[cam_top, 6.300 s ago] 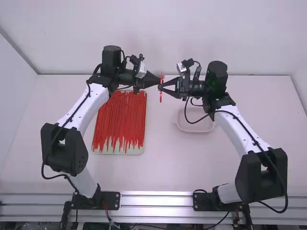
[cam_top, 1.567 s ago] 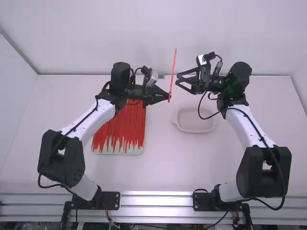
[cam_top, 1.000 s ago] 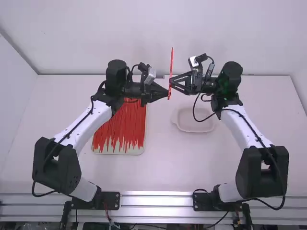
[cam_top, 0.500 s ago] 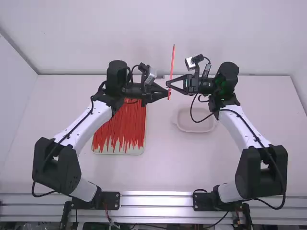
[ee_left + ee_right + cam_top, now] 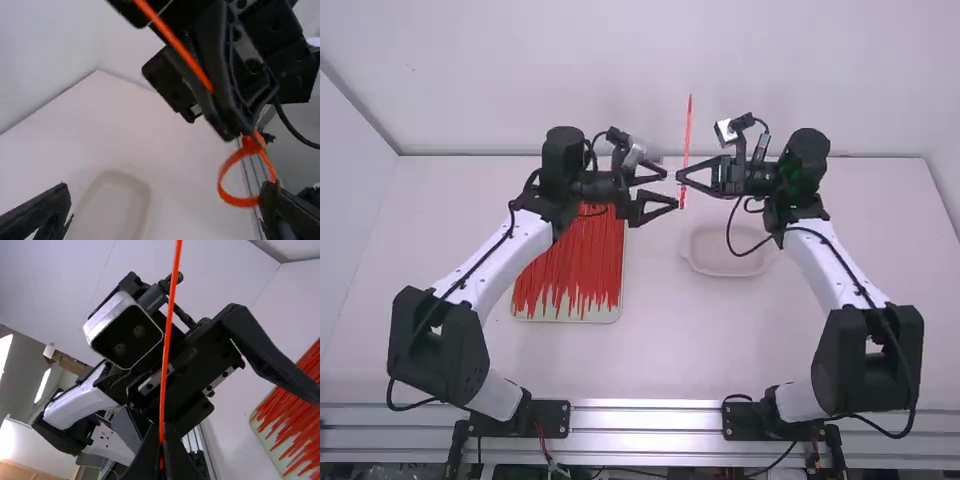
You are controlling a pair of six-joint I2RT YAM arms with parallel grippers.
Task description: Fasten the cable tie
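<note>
- Right claw (image 5: pixel 682 187) is pinched tight on a red cable tie (image 5: pixel 687 140), gripping it near its lower end, up in the air above the tabletop (image 5: pixel 650 340).
- The tie's long tail stands almost upright from that claw, leaning slightly, with its tip against the back wall in the high view.
- Below the grip the tie curls into a small closed loop (image 5: pixel 234 186). In the left wrist view the loop hangs under the right claw's fingertips.
- Left claw (image 5: pixel 667 190) is spread wide and holds nothing. It faces the right claw at about the same height, just short of it.
- In the left wrist view one of the left claw's fingers (image 5: pixel 282 210) sits just beside the loop. I cannot tell whether they touch.
- A pale tray (image 5: pixel 565 319) lies flat on the tabletop under the left arm, carrying a dense layer of spare red ties (image 5: pixel 570 255).
- A shallow white dish (image 5: pixel 725 268) rests on the tabletop below the right claw, well apart from the tray.
</note>
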